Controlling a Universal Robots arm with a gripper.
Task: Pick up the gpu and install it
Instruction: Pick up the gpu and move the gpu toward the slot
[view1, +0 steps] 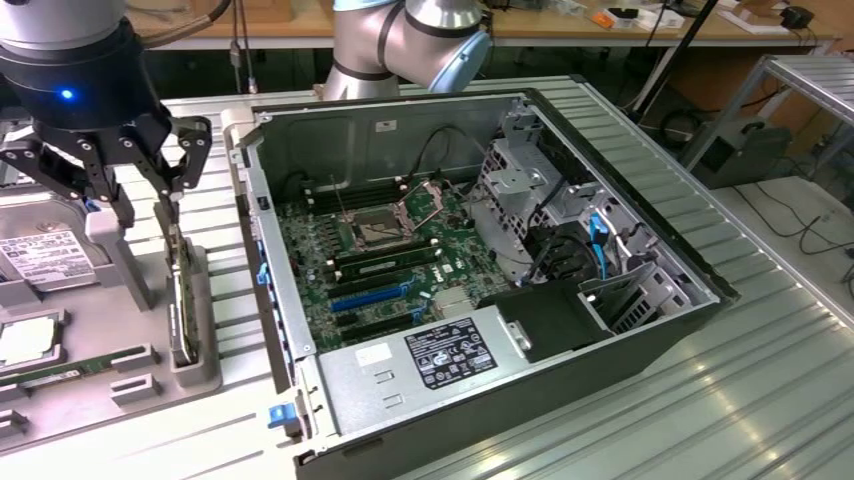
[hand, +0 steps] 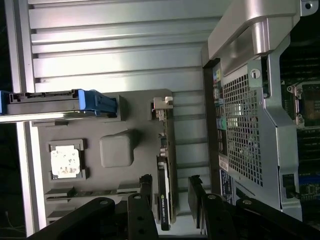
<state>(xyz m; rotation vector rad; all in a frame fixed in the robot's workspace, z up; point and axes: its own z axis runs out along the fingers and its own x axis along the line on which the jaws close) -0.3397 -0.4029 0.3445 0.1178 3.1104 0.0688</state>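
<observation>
We see the gripper (view1: 140, 205) over the grey parts tray (view1: 80, 395) at the exterior view's left, its jaws spread wide and pinching nothing. The gpu (view1: 180, 300) stands on its edge in a narrow slot of that tray, on the side nearest the computer case (view1: 641, 330). In the wrist view the gripper (hand: 170, 178) has one finger on each side of the gpu (hand: 165, 195), with a sliver of gap showing at both faces. The tray (hand: 140, 125) also holds a hard drive (hand: 60, 102) with a blue end, upright in its own recess, and a square processor chip (hand: 65, 162) lying flat in a shallow pocket. The case lies open on its side, with the green motherboard (view1: 387, 250) at its floor, a metal drive cage (view1: 514, 195), blue cables (view1: 598, 245) and a silver labelled box (view1: 447, 360) at the near end.
</observation>
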